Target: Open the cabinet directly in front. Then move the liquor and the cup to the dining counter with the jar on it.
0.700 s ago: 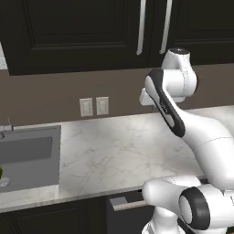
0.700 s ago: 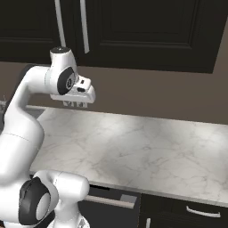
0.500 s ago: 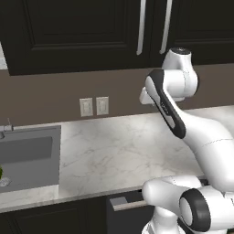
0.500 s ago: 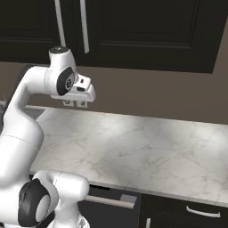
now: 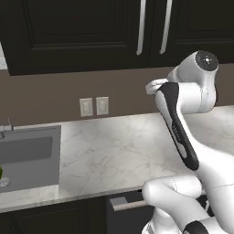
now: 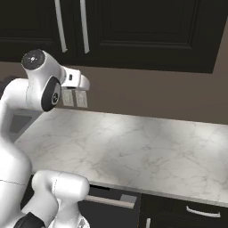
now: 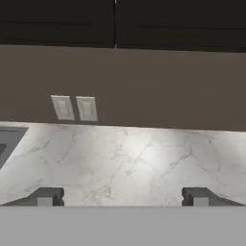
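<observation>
Your pincer (image 7: 123, 197) stands with its fingertips (image 7: 45, 196) well apart and holds nothing, looking level across the marble bench (image 7: 125, 158) at the brown wall. The cabinet (image 5: 91, 32) lies above and ahead of it, both doors shut, and the two long silver handles (image 5: 141, 26) hang upright side by side at the seam, almost straight over the hand. You will likely need to raise the pincer and turn its gap across one upright bar; I see no liquor or cup, presumably behind the doors.
</observation>
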{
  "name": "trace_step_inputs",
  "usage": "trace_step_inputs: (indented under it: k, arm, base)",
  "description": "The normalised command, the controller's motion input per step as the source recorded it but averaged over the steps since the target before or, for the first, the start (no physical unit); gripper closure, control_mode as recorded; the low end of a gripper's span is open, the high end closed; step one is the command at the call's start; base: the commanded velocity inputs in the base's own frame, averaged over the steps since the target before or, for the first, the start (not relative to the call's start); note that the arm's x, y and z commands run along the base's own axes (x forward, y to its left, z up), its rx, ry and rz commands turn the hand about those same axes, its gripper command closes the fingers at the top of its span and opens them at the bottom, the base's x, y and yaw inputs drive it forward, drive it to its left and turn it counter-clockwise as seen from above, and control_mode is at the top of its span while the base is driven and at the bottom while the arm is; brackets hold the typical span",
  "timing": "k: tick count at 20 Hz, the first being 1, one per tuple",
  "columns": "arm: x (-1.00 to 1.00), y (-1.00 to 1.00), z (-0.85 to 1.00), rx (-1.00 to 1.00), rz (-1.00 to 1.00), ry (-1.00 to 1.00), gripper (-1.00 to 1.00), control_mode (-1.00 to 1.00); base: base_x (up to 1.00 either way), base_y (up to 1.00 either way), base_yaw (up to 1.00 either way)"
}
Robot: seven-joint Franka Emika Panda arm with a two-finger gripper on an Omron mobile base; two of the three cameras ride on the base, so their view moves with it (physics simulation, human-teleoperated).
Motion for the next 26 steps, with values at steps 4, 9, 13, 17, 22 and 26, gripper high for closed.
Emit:
trace_step_inputs:
  k: [4,9,13,17,22,26]
  arm:
    - [-0.18,0.00,0.76,-0.01,0.00,-0.62,-1.00,-1.00]
    - [-0.09,0.01,0.78,0.00,0.00,-0.55,-1.00,-1.00]
    - [-0.07,0.04,0.66,0.00,0.00,-0.51,-1.00,-1.00]
    - [-0.06,0.00,0.08,0.00,0.00,-0.12,-1.00,-1.00]
    - [0.00,0.12,0.12,0.00,0.00,-0.15,-1.00,-1.00]
    - [0.00,0.34,0.29,0.00,0.00,-0.18,-1.00,-1.00]
  base:
    - [0.00,0.00,0.00]
    - [0.00,0.00,0.00]
    - [0.00,0.00,0.00]
    - [0.00,0.00,0.00]
    - [0.00,0.00,0.00]
    - [0.00,0.00,0.00]
